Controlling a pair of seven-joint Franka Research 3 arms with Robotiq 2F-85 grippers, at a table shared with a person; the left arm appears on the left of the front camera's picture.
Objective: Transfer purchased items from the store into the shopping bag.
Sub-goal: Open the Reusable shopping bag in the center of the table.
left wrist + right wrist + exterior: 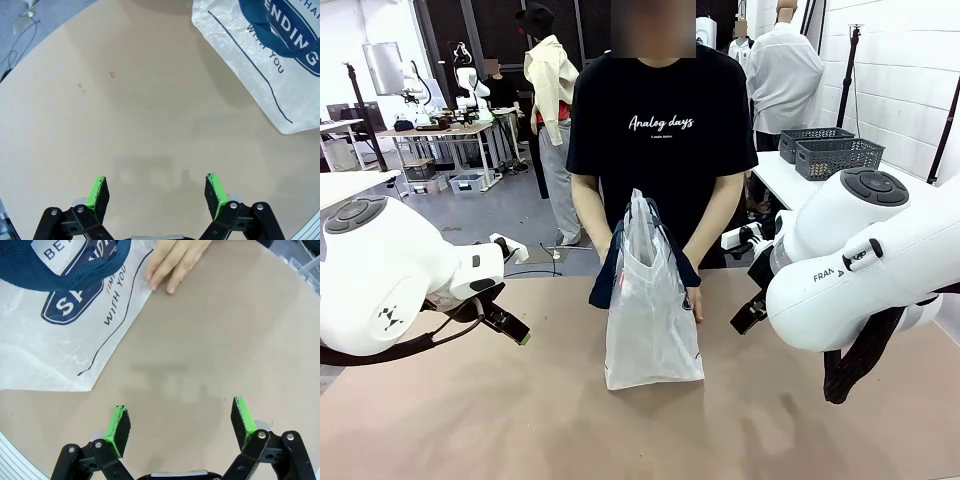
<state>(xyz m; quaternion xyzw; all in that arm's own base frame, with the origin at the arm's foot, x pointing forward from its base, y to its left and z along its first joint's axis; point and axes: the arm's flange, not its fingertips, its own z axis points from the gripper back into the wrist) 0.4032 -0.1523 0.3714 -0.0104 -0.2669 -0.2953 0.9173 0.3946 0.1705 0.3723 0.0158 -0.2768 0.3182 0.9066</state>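
Left end effector (156,181) agape above table (150,100)

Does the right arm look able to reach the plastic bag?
Probably yes: the right gripper is open, with bare table between it and the shopping bag; a person's hand rests at its edge.

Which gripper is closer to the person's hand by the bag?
The right gripper: the hand touches the bag at its edge, just ahead of its open jaws. The left gripper, also open, faces the table and the bag's other side.
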